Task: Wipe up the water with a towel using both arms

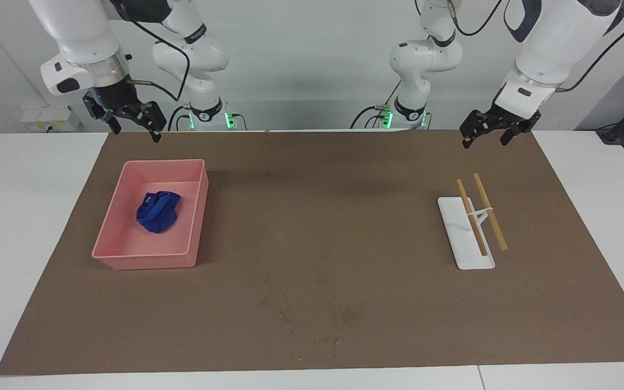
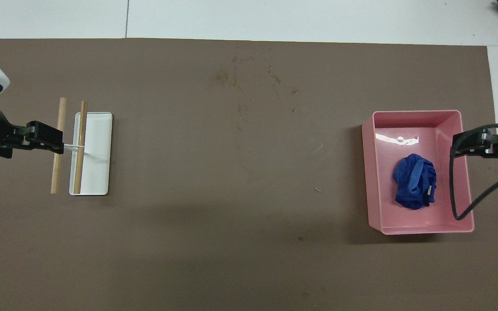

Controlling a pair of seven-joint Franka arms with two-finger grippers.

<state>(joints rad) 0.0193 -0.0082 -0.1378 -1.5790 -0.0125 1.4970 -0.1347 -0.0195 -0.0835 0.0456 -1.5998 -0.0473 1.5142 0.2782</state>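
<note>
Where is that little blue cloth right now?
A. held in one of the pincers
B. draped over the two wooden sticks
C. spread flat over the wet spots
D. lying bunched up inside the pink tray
D: the blue cloth lies crumpled on the floor of the pink tray, and neither pincer touches it.

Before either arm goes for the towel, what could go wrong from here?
1. The crumpled royal-blue fabric towel lies inside the walled pink plastic tray; the right end effector may catch a wall or drag the tray along.
2. The faint darker water blotches are scattered and hard to see on the brown mat, so patches may be missed.
3. The left end effector hangs near two wooden sticks on a white stand; a sweep might knock them.
</note>
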